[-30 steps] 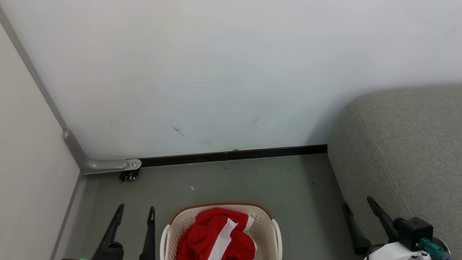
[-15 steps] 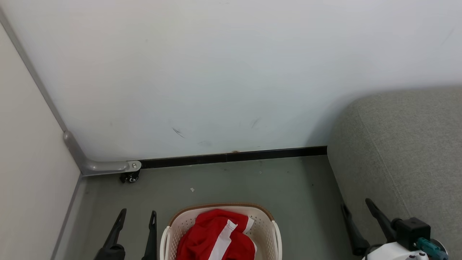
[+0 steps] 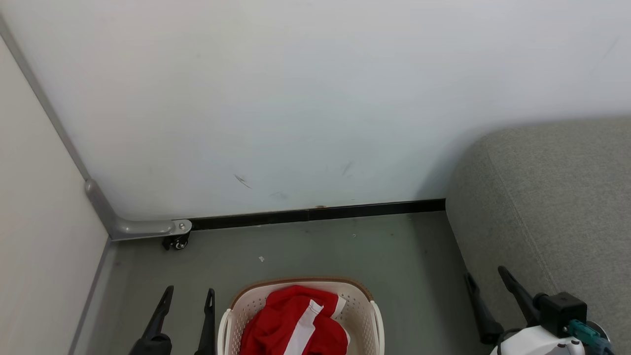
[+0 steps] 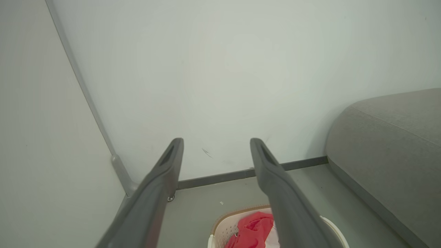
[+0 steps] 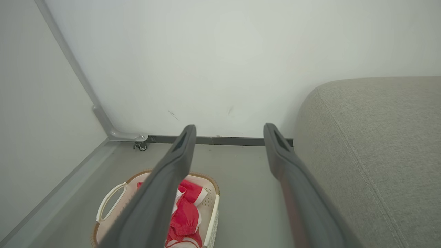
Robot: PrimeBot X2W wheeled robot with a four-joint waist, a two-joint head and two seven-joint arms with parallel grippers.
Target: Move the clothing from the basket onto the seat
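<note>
On grey floor (image 3: 345,251), toward its front edge: cream laundry basket (image 3: 364,315) sitting, red clothing with white stripe (image 3: 276,323) lying bunched inside. Grey sofa (image 3: 557,197) standing along floor's right edge, apart from basket. Left gripper (image 3: 190,289) hovering just left of basket, jaws gaping wide, gripping nothing. Right gripper (image 3: 484,272) hovering between basket and sofa, jaws spread wide, likewise carrying nothing. Caster wheel (image 3: 178,242) sitting at floor's back-left corner.

At six o'clock we see the basket (image 3: 362,305), smooth perforated plastic; at three, the seat (image 3: 557,197), matt woven cloth.
</note>
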